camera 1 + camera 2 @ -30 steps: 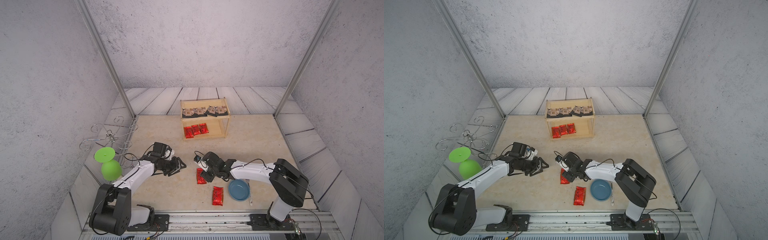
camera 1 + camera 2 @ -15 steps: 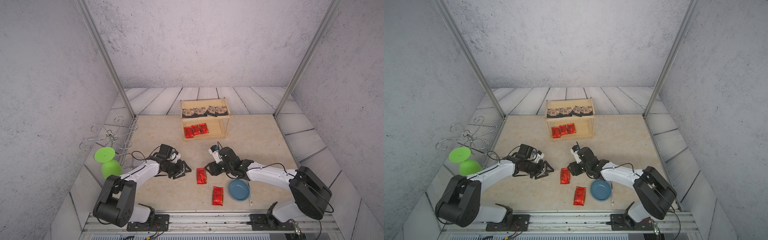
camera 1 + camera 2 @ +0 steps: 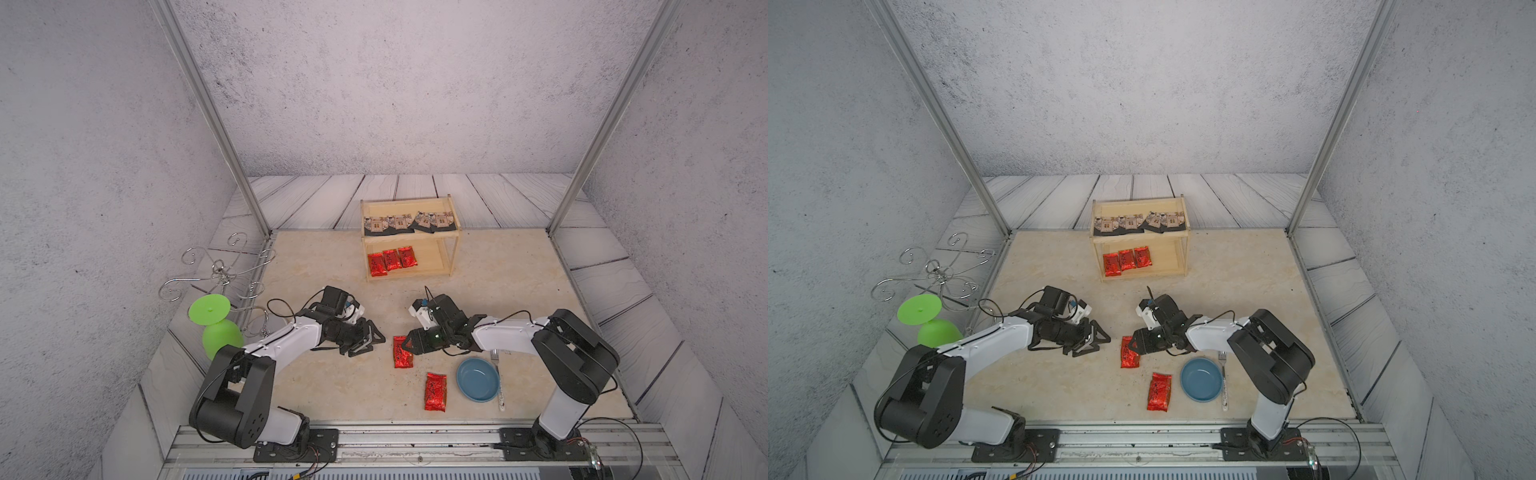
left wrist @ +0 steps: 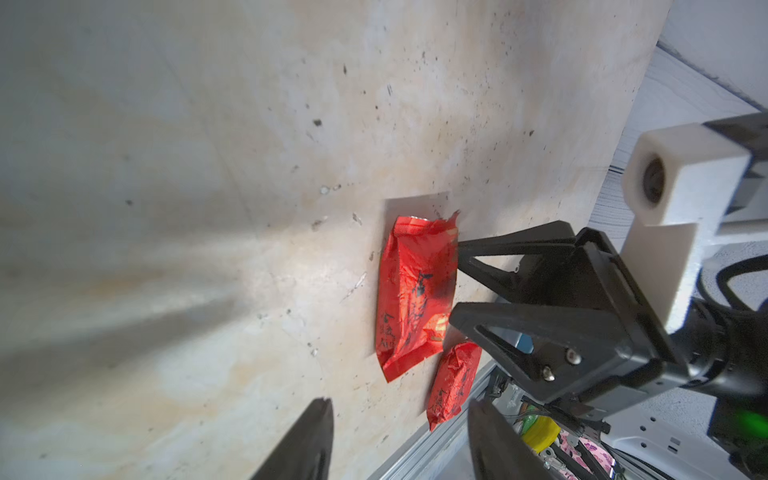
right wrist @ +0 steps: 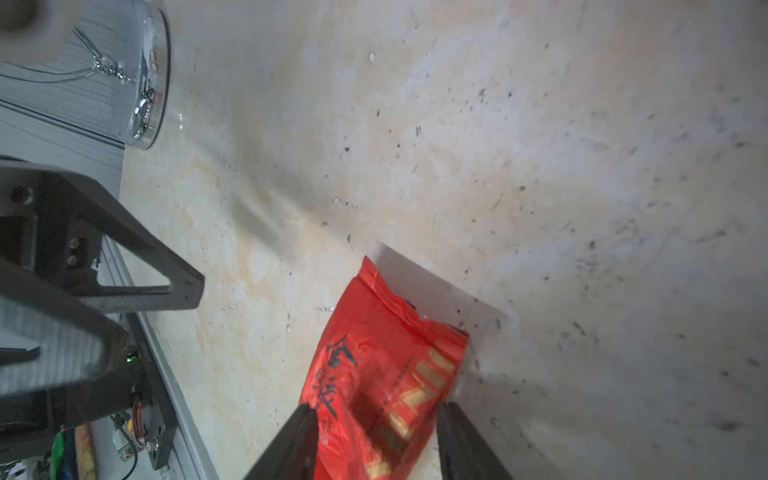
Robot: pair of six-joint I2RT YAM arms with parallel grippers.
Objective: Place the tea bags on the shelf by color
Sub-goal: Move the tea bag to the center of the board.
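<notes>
As seen in both top views, find one red tea bag flat on the beige mat, midway between the two arms and well short of the shelf. Straddled at one end by the right gripper, with jaws part open and a finger at either side of the foil; hard to tell whether pressing or only touching. Faced from the opposite side by the left gripper, near but apart from the packet, with jaws part open and holding nothing. Toward the front rail, find a second red tea bag, apart from the first and just beside a blue bowl, with a fork along the bowl's right side. On the shelf, count four black tea bags in a row on the upper tier and three red tea bags side by side at the left of the lower tier, with bare wood to their right. Between loose packet and shelf front, only bare mat. At the mat's left edge, note a green goblet hanging upside down from a wire stand, well apart from both grippers.
</notes>
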